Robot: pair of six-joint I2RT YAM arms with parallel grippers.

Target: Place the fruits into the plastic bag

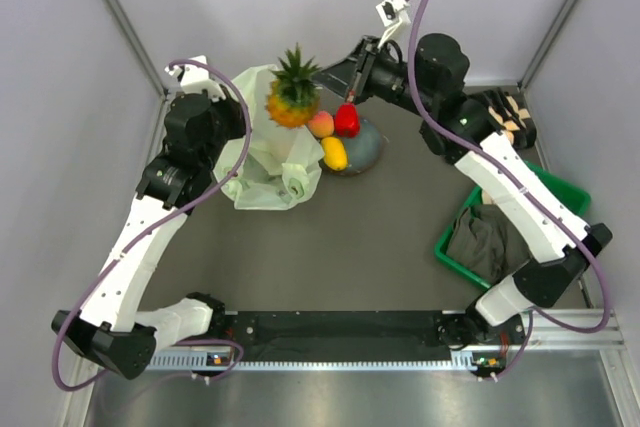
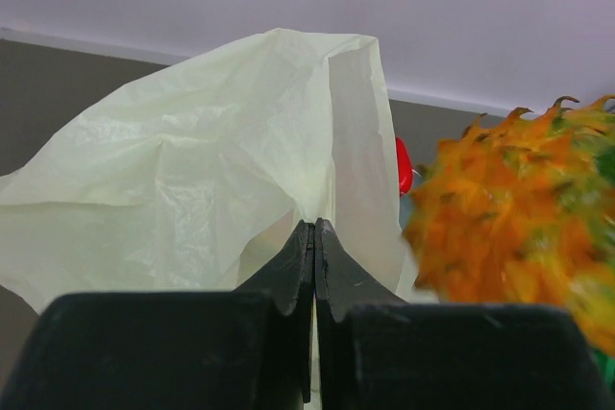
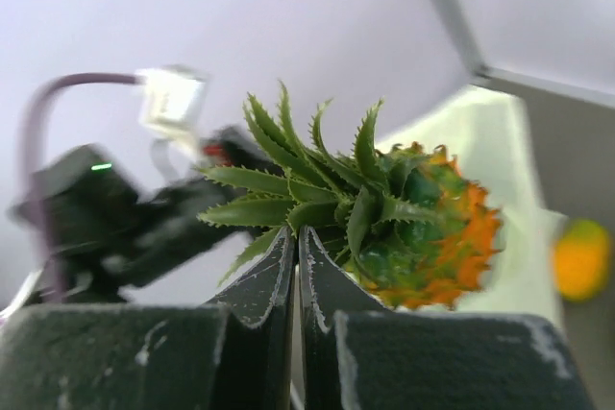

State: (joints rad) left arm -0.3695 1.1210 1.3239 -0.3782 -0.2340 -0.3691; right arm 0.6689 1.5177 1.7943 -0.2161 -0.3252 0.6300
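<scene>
The orange pineapple (image 1: 292,102) (image 2: 519,218) (image 3: 423,228) hangs in the air over the plastic bag's right side. My right gripper (image 1: 335,75) (image 3: 296,232) is shut on a leaf of its green crown. The pale green plastic bag (image 1: 262,162) (image 2: 192,170) (image 3: 480,132) lies at the back left, one edge lifted. My left gripper (image 1: 244,105) (image 2: 314,228) is shut on that edge and holds it up. A yellow-red peach (image 1: 320,124), a red round fruit (image 1: 346,119) (image 2: 404,165) and a yellow piece (image 1: 335,152) (image 3: 581,256) rest on the grey plate (image 1: 368,145).
A green basket (image 1: 565,195) holding dark clothes (image 1: 488,239) stands at the right. More dark cloth (image 1: 508,115) lies in the back right corner. Grey walls and metal posts close in the back and sides.
</scene>
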